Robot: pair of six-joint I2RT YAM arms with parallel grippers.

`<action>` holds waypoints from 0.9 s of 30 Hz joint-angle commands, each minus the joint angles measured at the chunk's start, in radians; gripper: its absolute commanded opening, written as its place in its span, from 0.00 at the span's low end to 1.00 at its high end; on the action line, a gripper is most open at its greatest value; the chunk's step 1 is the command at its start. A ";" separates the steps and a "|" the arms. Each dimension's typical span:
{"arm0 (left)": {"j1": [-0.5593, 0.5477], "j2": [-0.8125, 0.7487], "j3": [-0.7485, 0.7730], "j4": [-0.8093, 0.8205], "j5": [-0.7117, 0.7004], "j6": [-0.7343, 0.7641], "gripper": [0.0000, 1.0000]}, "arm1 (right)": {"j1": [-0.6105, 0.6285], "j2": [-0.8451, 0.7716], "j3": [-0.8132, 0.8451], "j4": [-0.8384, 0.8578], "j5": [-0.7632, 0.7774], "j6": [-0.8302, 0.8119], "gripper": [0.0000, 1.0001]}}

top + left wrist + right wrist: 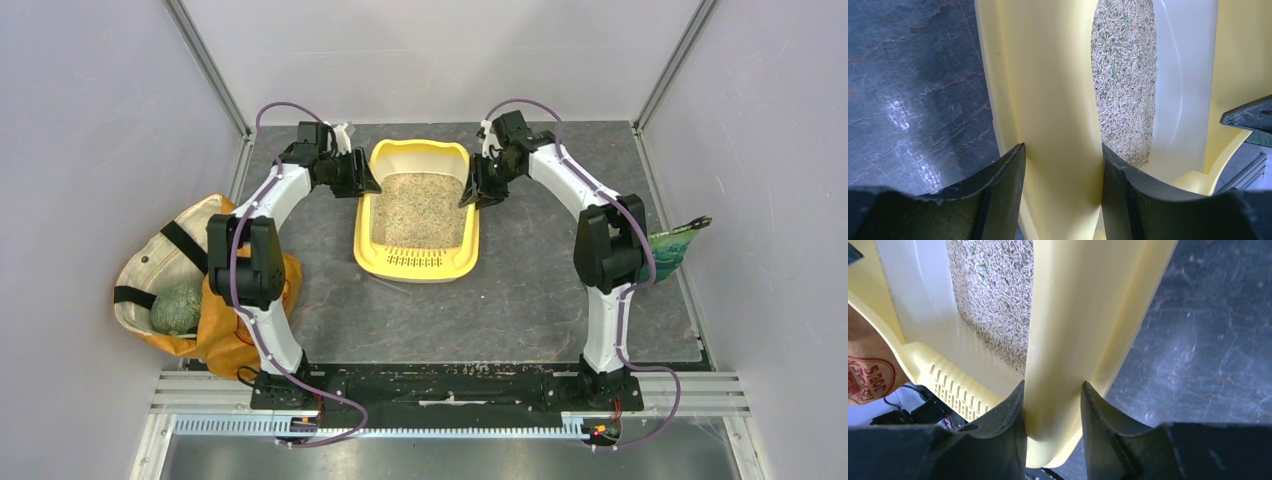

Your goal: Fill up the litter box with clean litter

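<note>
Where pale walls [90, 120] meet, a dark table [520, 300] bears the litter box [415, 263].

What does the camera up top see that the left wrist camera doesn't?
Only the top view shows the orange bag and the slotted end of the litter box. Only the left wrist view shows, up close, the left gripper pinching the box's side rim, and green bits in the litter. Both show the yellow litter box and the tan litter inside.
</note>
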 commanded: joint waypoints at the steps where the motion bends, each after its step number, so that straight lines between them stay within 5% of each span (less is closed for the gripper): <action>1: 0.028 0.034 0.019 -0.001 -0.039 -0.011 0.58 | -0.003 0.127 0.030 0.198 0.087 -0.086 0.30; 5: 0.028 0.028 0.040 -0.020 -0.010 -0.007 0.70 | -0.003 0.130 0.072 0.185 0.088 -0.101 0.38; 8: 0.037 -0.009 0.062 -0.051 -0.013 0.003 0.93 | -0.013 0.075 0.127 0.125 0.083 -0.161 0.65; 12: 0.073 -0.093 0.099 -0.085 0.013 0.056 0.94 | -0.049 -0.093 0.174 -0.004 0.033 -0.302 0.97; 17: 0.090 -0.186 0.181 -0.162 -0.012 0.196 0.94 | -0.164 -0.356 0.180 -0.186 -0.099 -0.496 0.97; 24: 0.087 -0.315 0.162 -0.199 0.137 0.332 0.95 | -0.393 -0.581 0.170 -0.678 -0.058 -1.095 0.97; 27: 0.079 -0.352 0.127 -0.201 0.221 0.328 0.95 | -0.507 -0.612 0.123 -0.760 0.048 -1.265 0.96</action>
